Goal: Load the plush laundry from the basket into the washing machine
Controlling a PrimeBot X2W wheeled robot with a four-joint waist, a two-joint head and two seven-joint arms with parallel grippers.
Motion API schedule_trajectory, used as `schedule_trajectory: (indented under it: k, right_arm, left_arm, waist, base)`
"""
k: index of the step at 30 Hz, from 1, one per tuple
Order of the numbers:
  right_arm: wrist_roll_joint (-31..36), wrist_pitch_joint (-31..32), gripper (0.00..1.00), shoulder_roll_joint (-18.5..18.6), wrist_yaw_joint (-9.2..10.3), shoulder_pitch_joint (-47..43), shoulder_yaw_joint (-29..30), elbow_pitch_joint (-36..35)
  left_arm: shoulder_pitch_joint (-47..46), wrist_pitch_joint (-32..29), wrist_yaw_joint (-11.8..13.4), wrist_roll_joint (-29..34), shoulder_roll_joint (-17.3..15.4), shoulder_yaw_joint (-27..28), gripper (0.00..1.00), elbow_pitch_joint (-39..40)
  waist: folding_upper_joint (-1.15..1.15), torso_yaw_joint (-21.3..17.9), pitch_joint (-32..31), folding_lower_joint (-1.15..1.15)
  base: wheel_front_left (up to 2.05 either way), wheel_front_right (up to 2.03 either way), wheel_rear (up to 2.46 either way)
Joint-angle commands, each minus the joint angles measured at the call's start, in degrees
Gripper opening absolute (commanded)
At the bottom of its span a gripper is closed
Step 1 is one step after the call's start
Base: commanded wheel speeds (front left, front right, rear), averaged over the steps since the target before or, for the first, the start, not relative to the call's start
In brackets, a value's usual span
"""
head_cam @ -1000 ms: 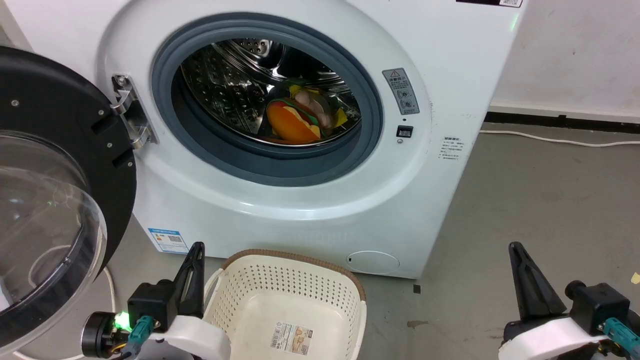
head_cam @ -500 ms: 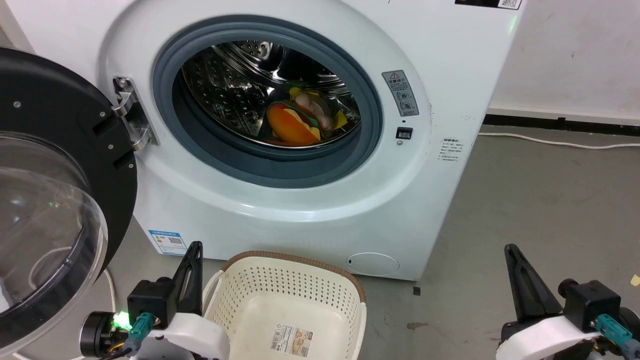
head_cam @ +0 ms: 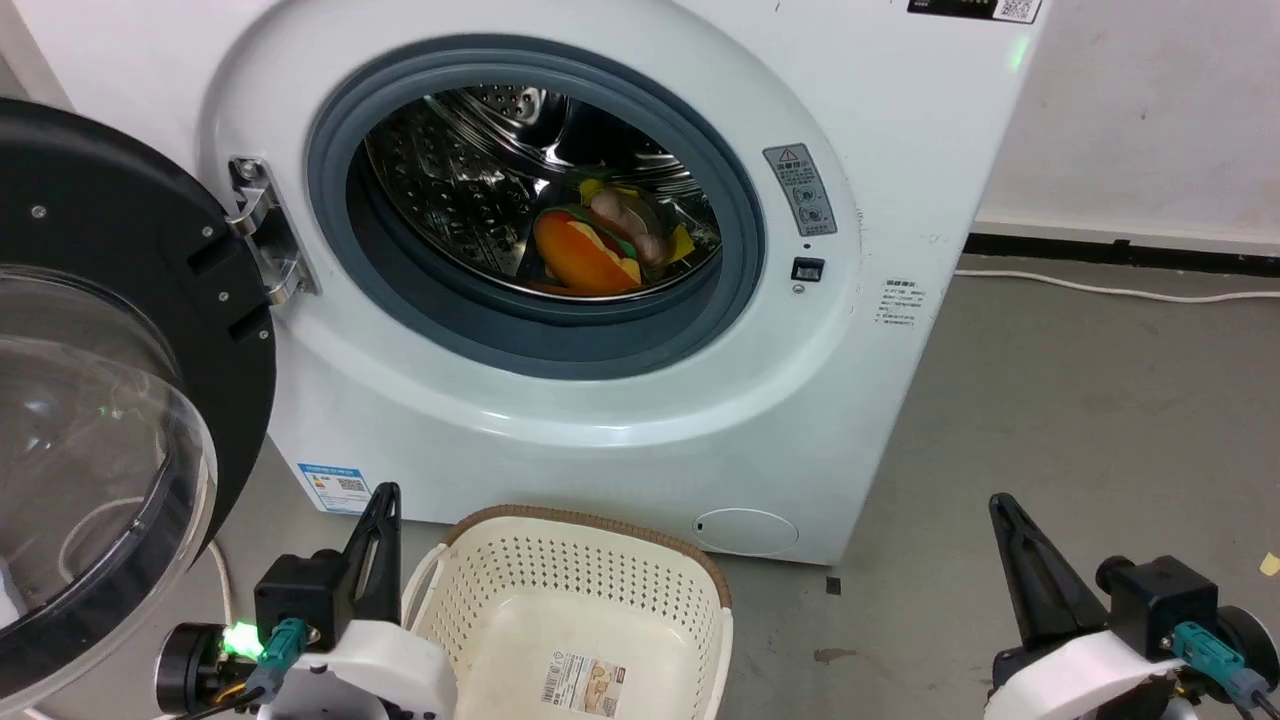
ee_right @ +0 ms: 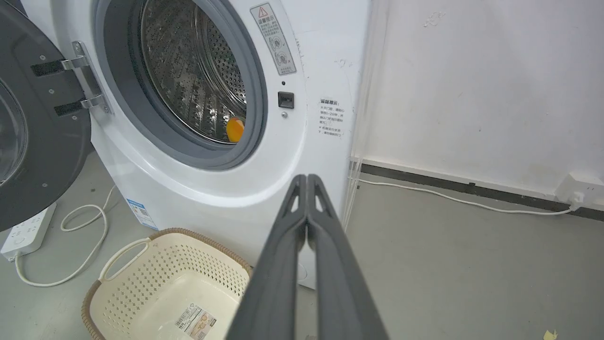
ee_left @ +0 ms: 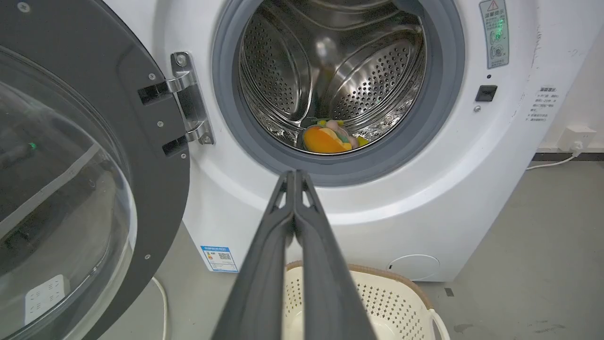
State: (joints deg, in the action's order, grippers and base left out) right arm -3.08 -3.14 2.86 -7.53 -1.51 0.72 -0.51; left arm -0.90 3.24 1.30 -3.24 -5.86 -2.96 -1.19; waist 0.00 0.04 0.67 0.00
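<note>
The plush laundry [head_cam: 590,250] lies inside the steel drum of the washing machine [head_cam: 620,420], orange cushion toward the front; it also shows low in the drum as the plush laundry [ee_left: 328,138] and as an orange patch [ee_right: 234,128]. The cream basket [head_cam: 600,565] stands on the floor before the washer, holding just its paper label. My left gripper [head_cam: 384,492] is shut at the basket's left, with nothing in it. Over the bare floor to the right my right gripper [head_cam: 1000,502] is shut and holds nothing too. The fingers press together in both wrist views [ee_left: 295,177] [ee_right: 306,178].
The washer's black-rimmed domed door [head_cam: 110,400] stands swung open at the left, close to my left arm. A white power strip [ee_right: 26,231] and cable [ee_right: 85,245] lie on the floor left of the basket. A white cable [head_cam: 1120,285] runs along the wall at right.
The head camera has tilted slightly, so the whole scene sits a little lower. My right gripper has drifted a little left and down in view. The plush and basket have not moved.
</note>
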Motion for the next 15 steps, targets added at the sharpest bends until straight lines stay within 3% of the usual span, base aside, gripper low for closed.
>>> schedule_trajectory:
  k: [1,15]
  right_arm:
    - [0.63,0.29,0.0,0.01,0.03,0.9,-0.17,0.2]
    - [2.05,1.94,0.0,0.01,0.04,1.25,-0.49,0.38]
  left_arm:
    - [0.72,-0.4,-0.36,0.5,0.57,0.37,0.0,0.39]
    - [0.82,-2.04,-0.91,2.08,1.97,1.87,0.0,0.86]
  waist:
    - [0.0,0.0,-0.04,0.0]
    - [0.0,-0.03,-0.4,0.0]
  base:
    - [0.0,0.0,0.0]
    - [0.0,0.0,0.0]
